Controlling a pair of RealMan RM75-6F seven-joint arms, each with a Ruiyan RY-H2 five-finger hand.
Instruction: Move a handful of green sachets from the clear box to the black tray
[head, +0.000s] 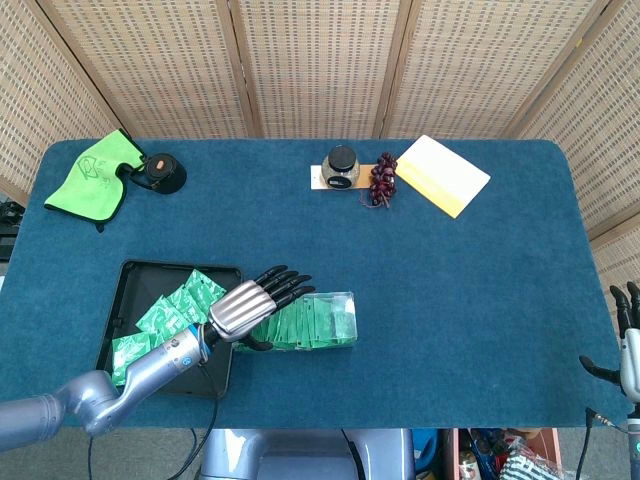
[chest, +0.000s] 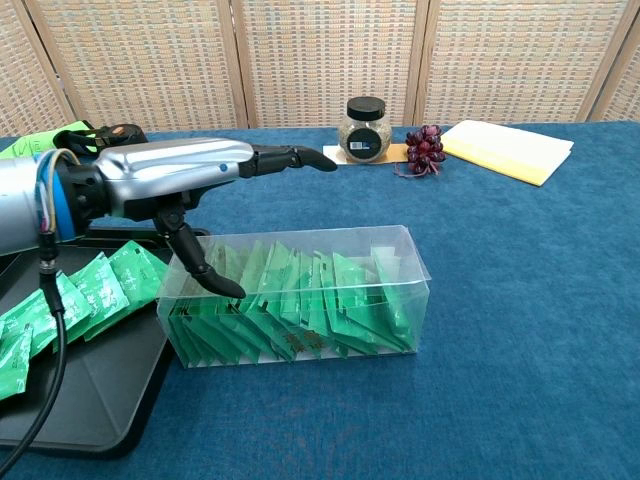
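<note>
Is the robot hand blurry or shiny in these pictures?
Chest view: the left robot hand is sharp, its silver shell catching a bright sheen, and the clear box glints along its edges. Head view: the hand looks crisp too, with soft, even light and only faint shadows.
</note>
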